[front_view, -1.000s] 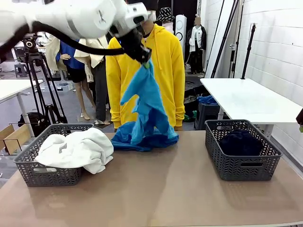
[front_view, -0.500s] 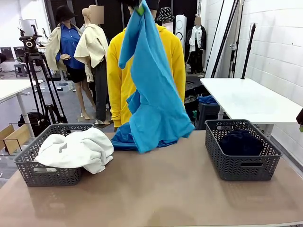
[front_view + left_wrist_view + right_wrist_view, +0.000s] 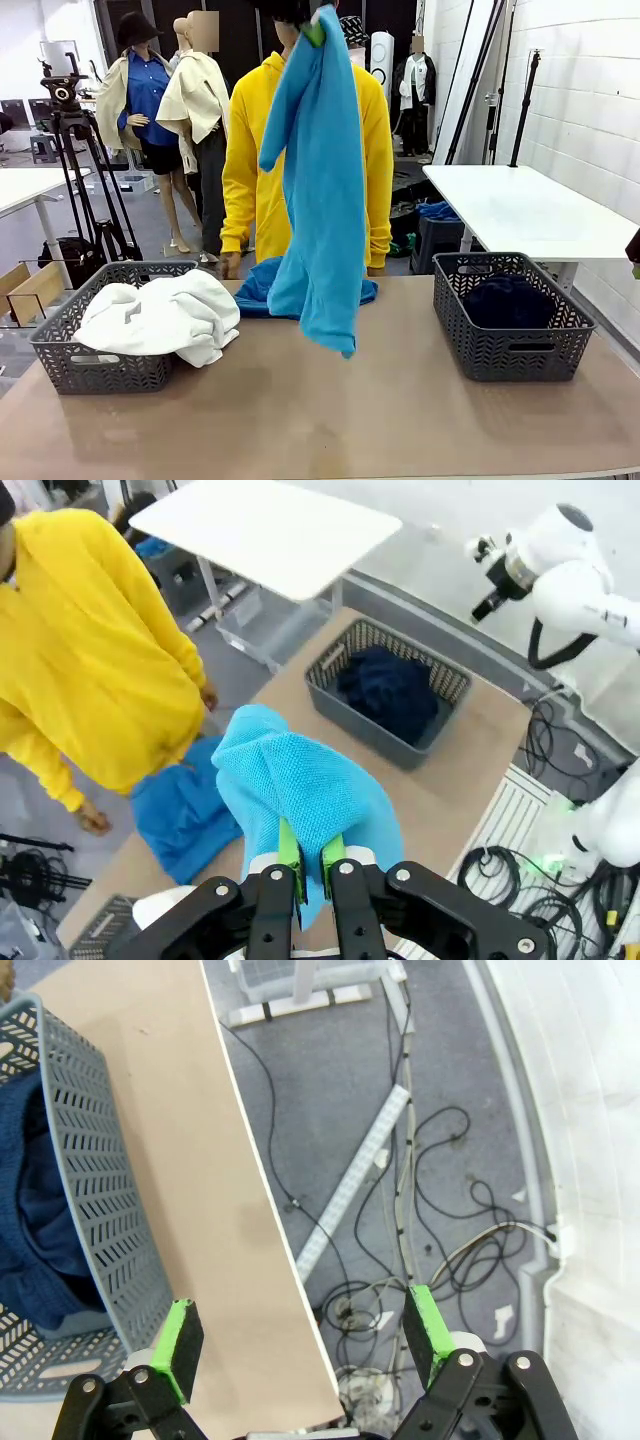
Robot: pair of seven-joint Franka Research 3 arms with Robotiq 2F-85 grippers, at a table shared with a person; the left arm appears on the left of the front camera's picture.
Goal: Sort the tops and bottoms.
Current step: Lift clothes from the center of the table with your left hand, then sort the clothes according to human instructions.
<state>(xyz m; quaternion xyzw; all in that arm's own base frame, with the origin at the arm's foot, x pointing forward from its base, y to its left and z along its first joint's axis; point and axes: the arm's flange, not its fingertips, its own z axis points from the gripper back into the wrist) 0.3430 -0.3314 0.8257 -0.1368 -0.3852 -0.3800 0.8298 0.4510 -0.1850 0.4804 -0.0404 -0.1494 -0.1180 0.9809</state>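
- Two bright blue tops are counted. One knit top [image 3: 322, 200] is pinched in the left hand [image 3: 311, 848] and hung limp, folded lengthwise, high over the bench [image 3: 330, 410].
- The other blue top [image 3: 262, 285] is seen crumpled at the bench's far edge.
- Two grey baskets are counted: one white shirt [image 3: 160, 315] is heaped in the left basket [image 3: 90, 368], and one dark navy garment [image 3: 508, 300] is bunched in the right basket [image 3: 510, 358].
- The right hand [image 3: 300, 1330] is spread wide, with nothing held.

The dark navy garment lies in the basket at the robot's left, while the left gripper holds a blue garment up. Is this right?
No. The front view shows the dark navy garment in the basket at the robot's right; the left gripper does hold a blue garment up.
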